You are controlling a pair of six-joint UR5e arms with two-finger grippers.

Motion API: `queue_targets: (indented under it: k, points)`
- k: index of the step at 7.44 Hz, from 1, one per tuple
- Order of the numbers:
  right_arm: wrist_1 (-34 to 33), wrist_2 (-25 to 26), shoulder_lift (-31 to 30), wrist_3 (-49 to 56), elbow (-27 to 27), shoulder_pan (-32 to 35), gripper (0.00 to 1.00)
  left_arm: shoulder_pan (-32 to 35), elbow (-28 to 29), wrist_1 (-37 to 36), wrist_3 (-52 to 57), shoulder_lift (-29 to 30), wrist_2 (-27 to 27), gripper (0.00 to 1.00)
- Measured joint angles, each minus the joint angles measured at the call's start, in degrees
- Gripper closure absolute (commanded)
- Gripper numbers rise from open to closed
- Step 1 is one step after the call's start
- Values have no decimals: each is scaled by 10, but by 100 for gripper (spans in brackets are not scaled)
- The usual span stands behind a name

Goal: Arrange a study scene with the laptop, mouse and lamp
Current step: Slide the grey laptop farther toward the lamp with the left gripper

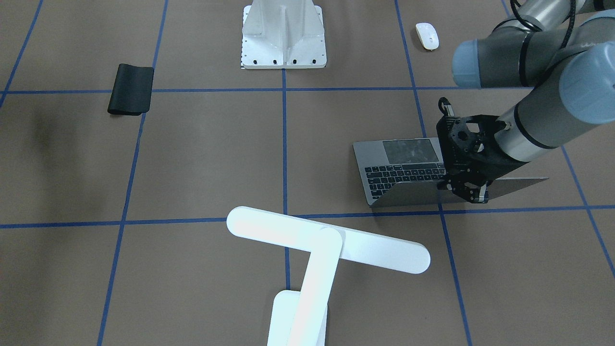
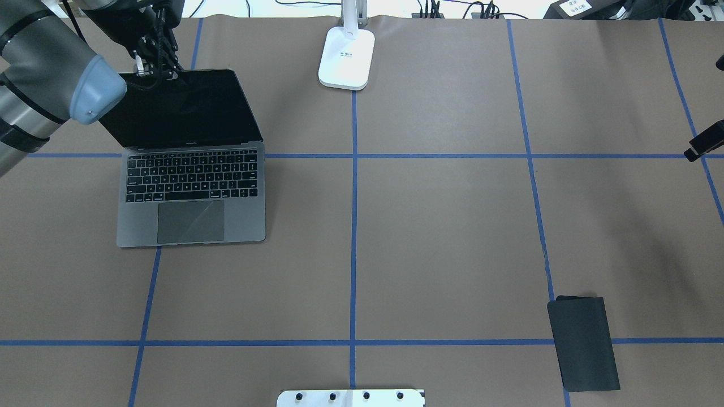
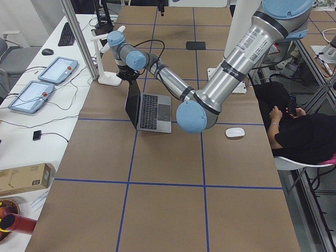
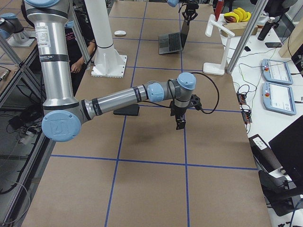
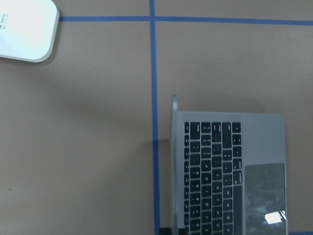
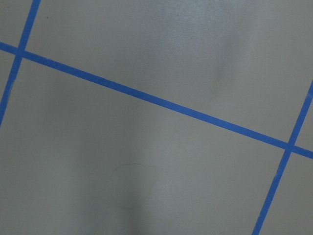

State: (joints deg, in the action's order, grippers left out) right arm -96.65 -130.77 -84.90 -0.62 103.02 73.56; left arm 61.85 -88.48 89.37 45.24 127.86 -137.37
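Note:
The space-grey laptop (image 2: pixel 192 192) stands open at the robot's left, its dark screen raised and its keys showing in the left wrist view too (image 5: pixel 210 176). My left gripper (image 2: pixel 151 70) sits at the top edge of the lid and is shut on it, its fingers (image 1: pixel 473 192) straddling the lid's rim. The white mouse (image 1: pixel 427 35) lies apart on the table, near the robot's side behind the laptop. The white lamp (image 1: pixel 326 240) stands at the table's far middle, on its base (image 2: pixel 346 56). My right gripper (image 2: pixel 701 144) hangs over bare table at the right edge; its jaws are not clear.
A black mat (image 2: pixel 582 343) lies near the robot on its right side. The white ribbed pedestal (image 1: pixel 283 36) stands at the robot's middle edge. Blue tape lines cross the brown table. A person (image 3: pixel 304 131) sits beside the table in the left side view.

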Motion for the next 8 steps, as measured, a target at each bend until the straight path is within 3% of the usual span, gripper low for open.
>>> queue_targets:
  k: [8]
  points:
    - [0, -10, 1, 1, -5, 0, 0, -36, -3, 64, -2, 4, 3, 89]
